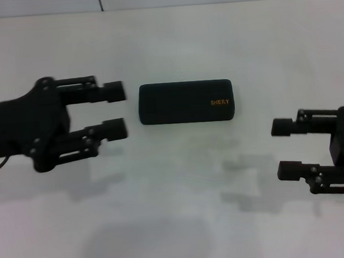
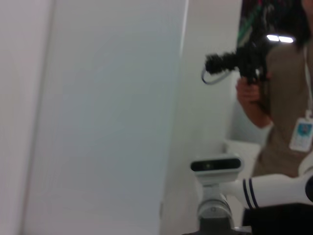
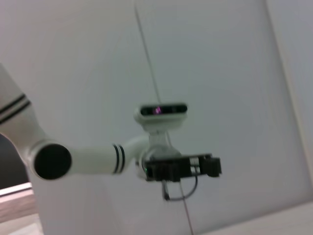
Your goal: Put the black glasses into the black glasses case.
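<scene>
Only the shut black glasses case shows, contents hidden.

Head cam looks steeply down on the plain white table from fairly close. Both wrist cams tilt up and away – each catching the other's white, black-banded arm and camera.

Only 1 readable text: "SHERY" in small orange capitals, on the lid of the black glasses case, near the end toward the robot's right, seen in the head view. Left wrist view: a badge hangs on a person's chest; its print is too blurred to read.
</scene>
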